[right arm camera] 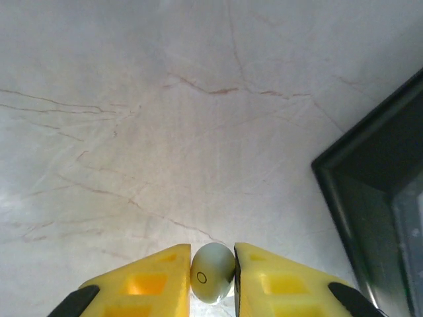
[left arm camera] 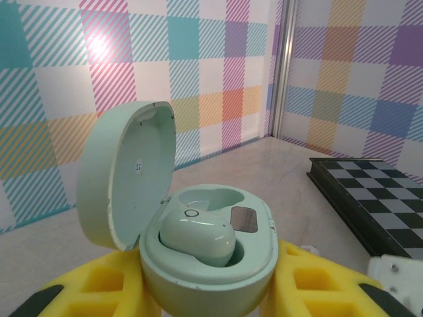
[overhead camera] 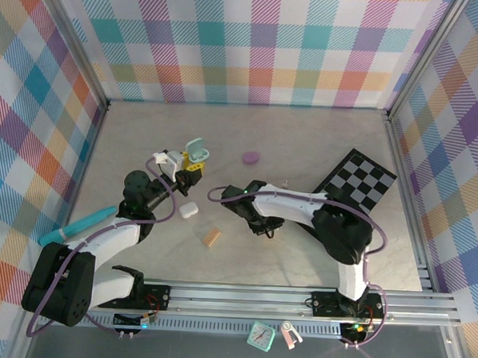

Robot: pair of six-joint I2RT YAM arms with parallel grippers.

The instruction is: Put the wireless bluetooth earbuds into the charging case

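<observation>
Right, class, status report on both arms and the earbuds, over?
Left gripper shut on open green case, one earbud seated. Right gripper shut on second earbud, above table. Chessboard off right.

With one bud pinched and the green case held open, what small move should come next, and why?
Probably the right pincer should carry its pale green earbud toward the open case in the left pincer, since one bud sits inside and the other socket looks empty.
</observation>
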